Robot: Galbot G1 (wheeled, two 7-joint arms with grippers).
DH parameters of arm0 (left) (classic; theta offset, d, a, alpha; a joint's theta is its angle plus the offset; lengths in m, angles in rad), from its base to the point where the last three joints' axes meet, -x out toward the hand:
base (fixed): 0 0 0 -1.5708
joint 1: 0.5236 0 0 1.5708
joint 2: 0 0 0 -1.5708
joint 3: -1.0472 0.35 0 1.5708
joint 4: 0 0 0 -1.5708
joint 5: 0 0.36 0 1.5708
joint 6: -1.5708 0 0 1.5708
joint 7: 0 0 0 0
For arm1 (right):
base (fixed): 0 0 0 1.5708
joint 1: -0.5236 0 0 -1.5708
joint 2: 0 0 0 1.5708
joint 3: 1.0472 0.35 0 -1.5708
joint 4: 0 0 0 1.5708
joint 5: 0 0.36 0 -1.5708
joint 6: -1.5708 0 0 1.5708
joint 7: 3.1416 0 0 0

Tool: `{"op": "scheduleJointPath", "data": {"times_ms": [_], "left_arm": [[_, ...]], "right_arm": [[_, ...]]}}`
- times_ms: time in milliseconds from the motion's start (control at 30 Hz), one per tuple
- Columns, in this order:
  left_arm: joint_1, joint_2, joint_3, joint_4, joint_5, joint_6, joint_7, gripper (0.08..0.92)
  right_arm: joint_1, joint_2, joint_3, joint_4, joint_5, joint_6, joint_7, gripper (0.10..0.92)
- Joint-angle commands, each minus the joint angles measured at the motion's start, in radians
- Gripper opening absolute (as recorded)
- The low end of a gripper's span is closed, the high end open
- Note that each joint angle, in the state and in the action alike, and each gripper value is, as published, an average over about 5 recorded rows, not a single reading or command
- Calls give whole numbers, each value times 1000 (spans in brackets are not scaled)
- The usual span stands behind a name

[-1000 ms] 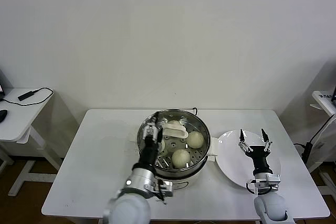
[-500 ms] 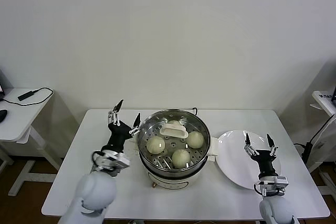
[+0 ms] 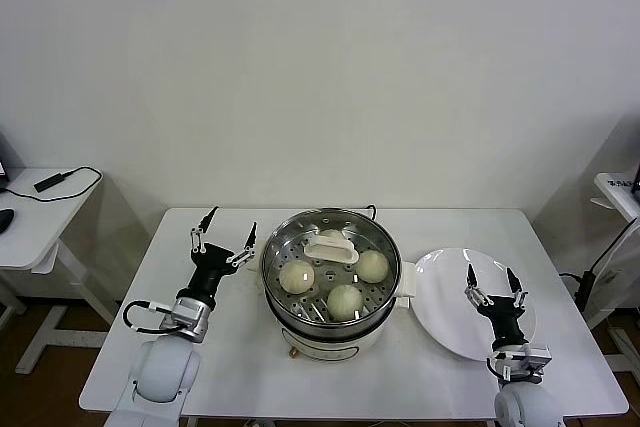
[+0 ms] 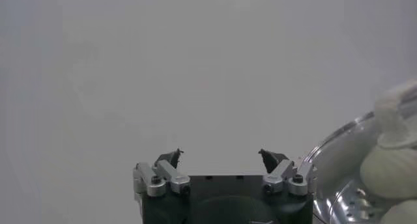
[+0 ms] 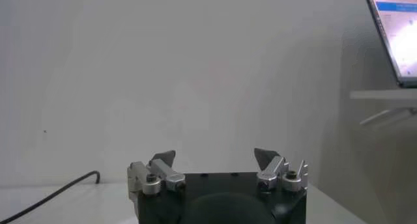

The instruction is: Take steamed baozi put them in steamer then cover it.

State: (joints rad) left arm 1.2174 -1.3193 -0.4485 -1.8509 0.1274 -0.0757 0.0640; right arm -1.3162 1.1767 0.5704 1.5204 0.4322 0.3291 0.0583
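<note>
White table [image 3: 200, 347] | baozi [image 3: 296, 276] in steamer [image 3: 385, 292] | left gripper [image 3: 224, 239], right gripper [image 3: 490, 281]: jaws wide, empty

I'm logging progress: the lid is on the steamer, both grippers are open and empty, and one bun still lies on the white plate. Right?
One thing is wrong: the white plate holds nothing. The head view shows the buns in the steamer under the lid. The left gripper and right gripper are open and empty, as you said.

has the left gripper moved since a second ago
Yes. The left gripper was over the steamer; now it stands open to the steamer's left, above the table, clear of the rim.
</note>
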Motion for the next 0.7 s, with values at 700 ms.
{"op": "scheduleJointPath", "data": {"times_ms": [700], "left_arm": [[59, -2, -54, 42, -148, -108, 13, 823]], "right_arm": [[-32, 5, 6, 21, -5, -19, -6, 823]]}}
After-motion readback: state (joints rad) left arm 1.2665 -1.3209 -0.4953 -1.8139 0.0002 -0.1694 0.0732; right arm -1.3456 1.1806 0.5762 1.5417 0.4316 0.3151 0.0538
